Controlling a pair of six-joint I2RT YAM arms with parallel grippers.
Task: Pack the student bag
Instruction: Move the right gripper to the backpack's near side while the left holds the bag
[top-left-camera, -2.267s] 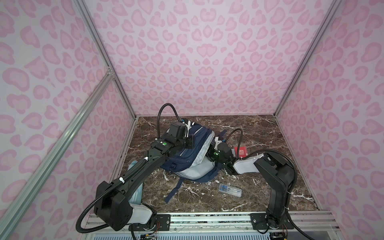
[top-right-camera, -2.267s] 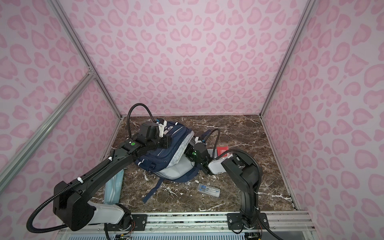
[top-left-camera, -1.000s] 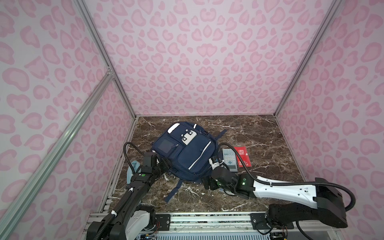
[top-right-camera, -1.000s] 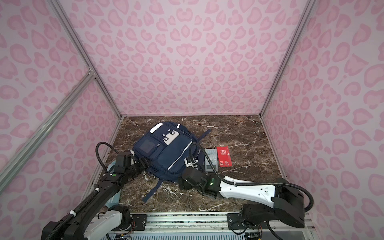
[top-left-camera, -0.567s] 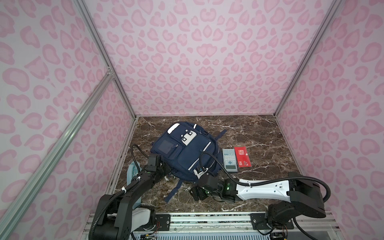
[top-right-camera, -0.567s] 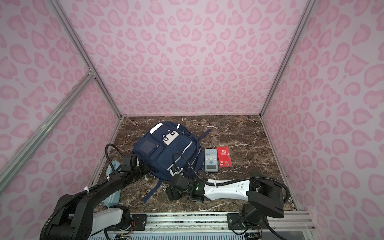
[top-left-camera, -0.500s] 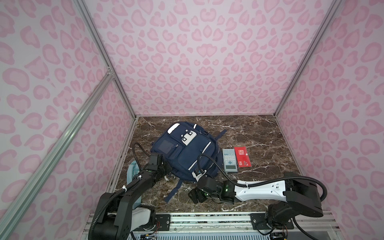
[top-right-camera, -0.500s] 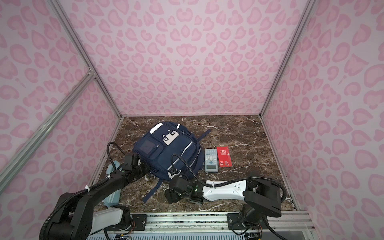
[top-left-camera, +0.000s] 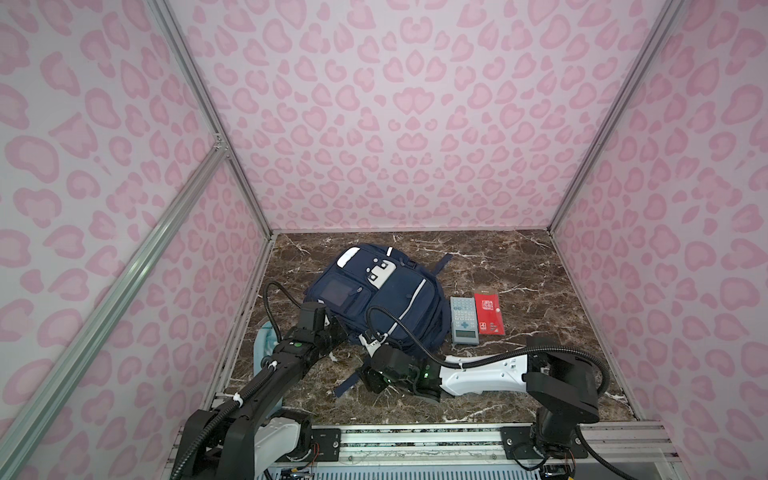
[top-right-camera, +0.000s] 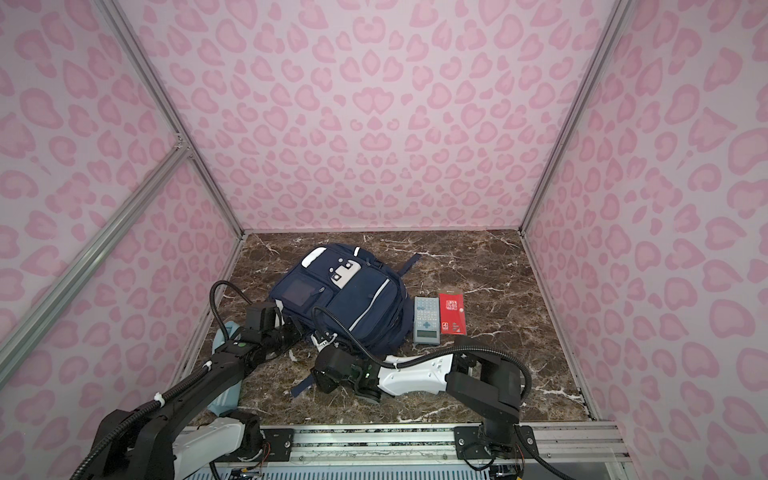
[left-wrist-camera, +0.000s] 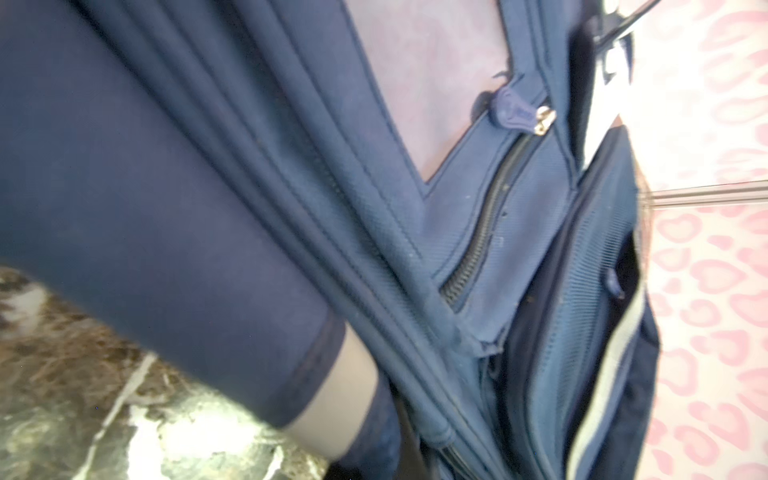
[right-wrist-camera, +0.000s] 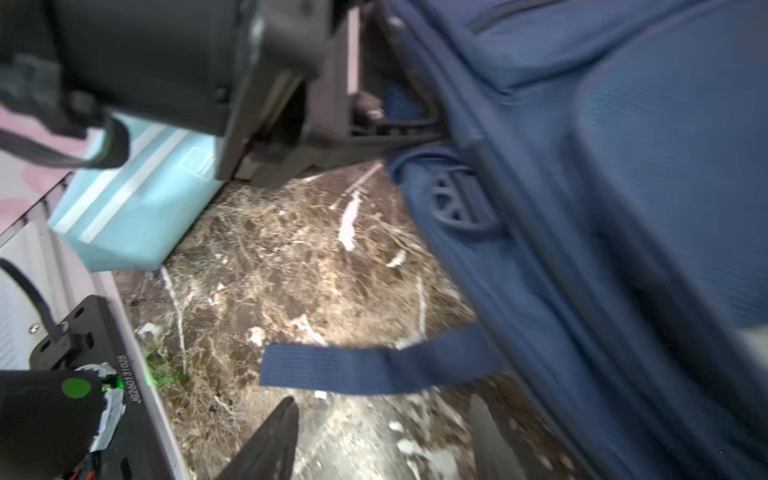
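One student bag (top-left-camera: 399, 303) just beside left tool (top-left-camera: 337, 331)

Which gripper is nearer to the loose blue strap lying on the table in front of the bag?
Right. The right gripper sits just short of the strap; the left gripper is farther off, at the student bag edge.

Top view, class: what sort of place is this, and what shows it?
Probably a robot test booth, not a classroom: pink heart-print walls on an aluminium frame, a marble-look tabletop, and a left arm and right arm mounted on a front rail, at the student bag.
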